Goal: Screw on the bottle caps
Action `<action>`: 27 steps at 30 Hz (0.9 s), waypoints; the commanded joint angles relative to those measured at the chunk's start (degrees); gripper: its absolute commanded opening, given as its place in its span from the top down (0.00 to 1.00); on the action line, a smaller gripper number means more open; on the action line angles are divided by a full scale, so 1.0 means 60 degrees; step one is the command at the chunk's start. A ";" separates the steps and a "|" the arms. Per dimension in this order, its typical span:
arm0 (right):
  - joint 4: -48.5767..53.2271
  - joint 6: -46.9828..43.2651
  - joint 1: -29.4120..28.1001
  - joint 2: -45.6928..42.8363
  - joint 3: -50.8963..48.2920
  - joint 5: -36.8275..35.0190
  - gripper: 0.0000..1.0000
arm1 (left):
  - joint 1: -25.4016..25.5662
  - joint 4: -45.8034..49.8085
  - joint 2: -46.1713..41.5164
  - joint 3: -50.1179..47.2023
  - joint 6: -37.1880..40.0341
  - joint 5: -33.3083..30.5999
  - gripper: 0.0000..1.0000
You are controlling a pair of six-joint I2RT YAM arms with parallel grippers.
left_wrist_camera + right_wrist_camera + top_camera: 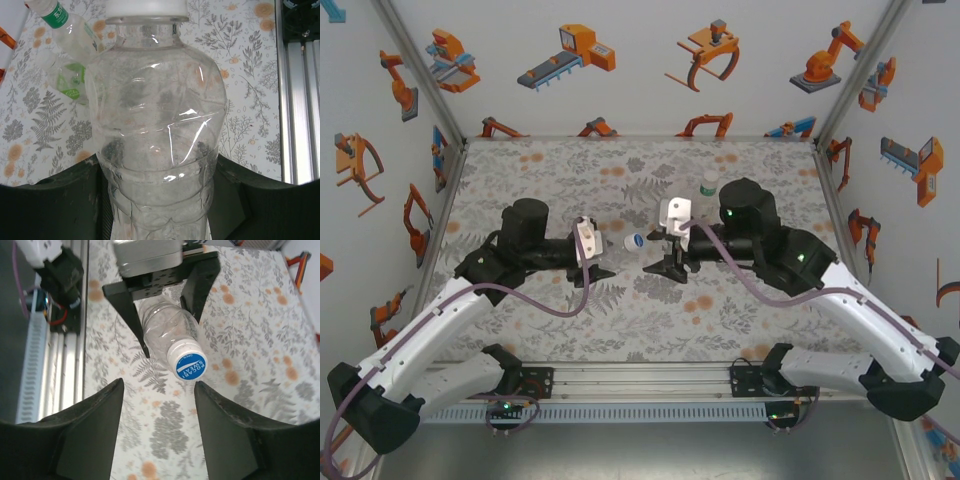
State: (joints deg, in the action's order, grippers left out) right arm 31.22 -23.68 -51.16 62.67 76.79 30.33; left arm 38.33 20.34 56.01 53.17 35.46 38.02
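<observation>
Right gripper [159, 385] parted, seemingly clear around blue cap [187, 362]

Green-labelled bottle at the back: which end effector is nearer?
Right. The right end effector sits near-left of the green-labelled bottle; the left end effector farther left, gripping the clear bottle.

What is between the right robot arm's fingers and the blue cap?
Just bare flowery table. The right wrist view shows the right gripper open, a gap away from the blue cap on the bottle.
</observation>
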 commanded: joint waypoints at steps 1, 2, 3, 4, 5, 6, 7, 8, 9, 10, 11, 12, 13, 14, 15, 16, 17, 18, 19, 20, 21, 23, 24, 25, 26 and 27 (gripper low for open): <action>0.1062 -0.2288 0.0015 0.0425 0.0758 0.0385 0.43 | 0.0060 0.0038 -0.0154 0.0016 0.0252 0.0782 1.00; 0.1316 -0.2487 0.0017 0.0588 0.0977 0.0377 0.42 | 0.0058 0.0045 -0.0190 0.0000 0.0282 0.0930 1.00; 0.1478 -0.2629 0.0008 0.0742 0.1135 0.0416 0.42 | 0.0058 0.0051 -0.0205 -0.0014 0.0315 0.1066 1.00; 0.1521 -0.2685 0.0015 0.0813 0.1243 0.0462 0.43 | 0.0065 0.0086 -0.0200 -0.0010 0.0343 0.1146 1.00; 0.1506 -0.2716 0.0016 0.0886 0.1304 0.0538 0.42 | 0.0072 0.0110 -0.0207 -0.0004 0.0382 0.1227 1.00; 0.1514 -0.2755 0.0015 0.0932 0.1358 0.0629 0.43 | 0.0086 0.0161 -0.0201 0.0016 0.0409 0.1274 1.00; 0.1491 -0.2775 0.0015 0.0962 0.1391 0.0707 0.43 | 0.0099 0.0200 -0.0205 0.0030 0.0443 0.1302 1.00; 0.1476 -0.2777 0.0015 0.1001 0.1417 0.0809 0.44 | 0.0095 0.0214 -0.0202 0.0023 0.0467 0.1324 1.00; 0.1487 -0.2777 0.0017 0.1042 0.1452 0.0934 0.46 | 0.0105 0.0214 -0.0211 0.0030 0.0465 0.1324 1.00; 0.1483 -0.2777 0.0015 0.1060 0.1479 0.1072 0.47 | 0.0126 0.0218 -0.0213 0.0023 0.0475 0.1324 1.00; 0.1453 -0.2784 0.0015 0.1092 0.1489 0.1214 0.49 | 0.0123 0.0227 -0.0233 0.0022 0.0478 0.1324 1.00; 0.1421 -0.2763 0.0016 0.1115 0.1506 0.1346 0.51 | 0.0120 0.0227 -0.0250 0.0030 0.0469 0.1320 1.00; 0.1405 -0.2752 0.0017 0.1146 0.1518 0.1442 0.53 | 0.0142 0.0228 -0.0260 0.0023 0.0490 0.1320 1.00; 0.1385 -0.2735 0.0024 0.1179 0.1546 0.1532 0.55 | 0.0135 0.0229 -0.0267 0.0030 0.0491 0.1322 1.00; 0.1372 -0.2711 0.0015 0.1208 0.1577 0.1579 0.56 | 0.0143 0.0246 -0.0254 0.0030 0.0491 0.1324 1.00; 0.1343 -0.2696 0.0014 0.1231 0.1598 0.1596 0.56 | 0.0136 0.0251 -0.0267 0.0030 0.0491 0.1320 1.00; 0.1308 -0.2680 0.0015 0.1267 0.1598 0.1611 0.57 | 0.0141 0.0251 -0.0253 0.0032 0.0502 0.1324 1.00; 0.1274 -0.2649 0.0015 0.1280 0.1589 0.1618 0.57 | 0.0151 0.0269 -0.0234 0.0038 0.0491 0.1320 1.00; 0.1248 -0.2631 0.0013 0.1290 0.1600 0.1634 0.57 | 0.0147 0.0272 -0.0237 0.0058 0.0490 0.1324 1.00; 0.1220 -0.2605 0.0015 0.1304 0.1599 0.1630 0.58 | 0.0146 0.0287 -0.0222 0.0060 0.0491 0.1310 1.00; 0.1225 -0.2589 0.0024 0.1318 0.1591 0.1638 0.59 | 0.0153 0.0288 -0.0211 0.0060 0.0495 0.1310 1.00; 0.1210 -0.2573 0.0014 0.1331 0.1586 0.1625 0.62 | 0.0159 0.0302 -0.0210 0.0074 0.0493 0.1315 1.00; 0.1206 -0.2575 0.0015 0.1326 0.1584 0.1628 0.63 | 0.0146 0.0302 -0.0223 0.0074 0.0500 0.1321 1.00; 0.1209 -0.2559 0.0001 0.1328 0.1585 0.1640 0.65 | 0.0156 0.0302 -0.0219 0.0067 0.0506 0.1312 1.00; 0.1208 -0.2550 0.0019 0.1330 0.1582 0.1656 0.69 | 0.0146 0.0304 -0.0217 0.0074 0.0506 0.1314 1.00; 0.1196 -0.2530 0.0016 0.1324 0.1586 0.1647 0.74 | 0.0146 0.0302 -0.0209 0.0074 0.0505 0.1323 1.00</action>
State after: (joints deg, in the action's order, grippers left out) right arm 38.83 -38.81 -51.07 70.50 84.51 37.80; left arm 39.03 22.22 55.37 53.17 37.74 44.77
